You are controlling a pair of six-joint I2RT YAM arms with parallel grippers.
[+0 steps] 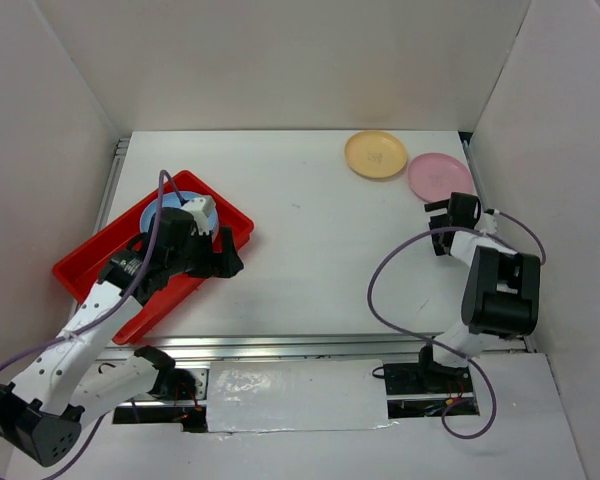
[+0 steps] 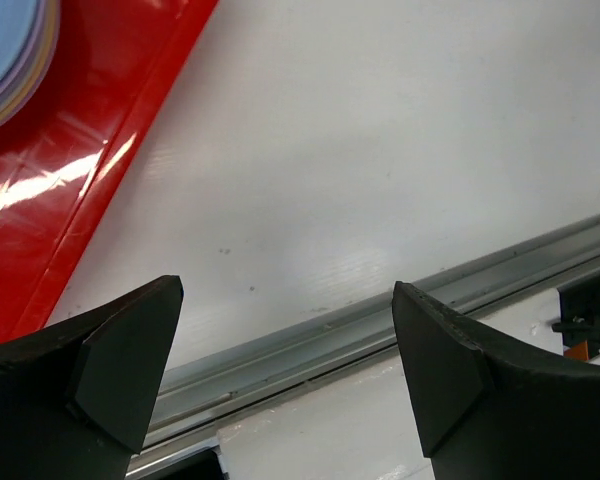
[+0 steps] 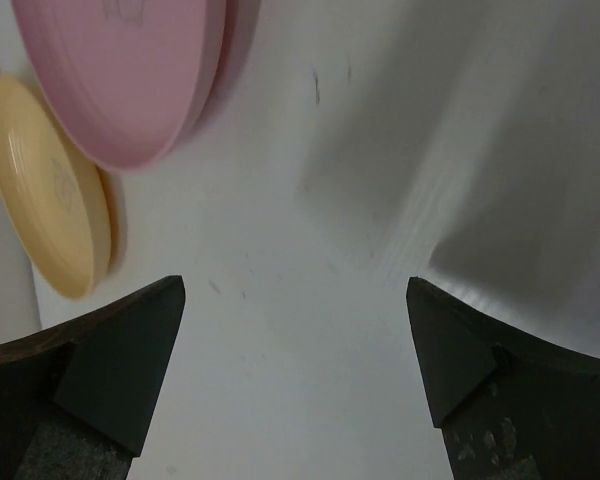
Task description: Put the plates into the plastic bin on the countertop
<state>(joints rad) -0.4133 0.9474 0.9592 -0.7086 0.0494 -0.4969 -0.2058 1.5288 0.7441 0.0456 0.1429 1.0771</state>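
From above, the left arm point(image 1: 90, 320) stretches diagonally from its base at the near-left corner out over the red bin point(image 1: 80, 272). The bin sits askew on the left side of the countertop point(image 1: 310, 240). The left gripper point(image 1: 228, 258) hangs over the bin's right-hand rim. A stack of plates point(image 1: 160, 212) with a blue one on top lies in the bin's far end. The right arm point(image 1: 500, 290) is folded tight at the elbow. The right gripper point(image 1: 442, 226) is held just short of the pink plate point(image 1: 440, 175). The yellow plate point(image 1: 376, 155) lies just beside the pink one near the back wall.

From the left wrist, the left gripper point(image 2: 285, 370) has its 2 fingers point(image 2: 130, 370) spread wide with nothing between them. Below them are the white countertop point(image 2: 380, 150) and the metal rail point(image 2: 380, 320). The red bin point(image 2: 90, 170) fills the upper left, with the stack of plates point(image 2: 10, 50) in its corner.

From the right wrist, the right gripper point(image 3: 295, 370) is likewise spread and empty over bare countertop point(image 3: 380, 200). The pink plate point(image 3: 120, 70) and yellow plate point(image 3: 45, 190) lie ahead to the left. I cannot tell if they touch.
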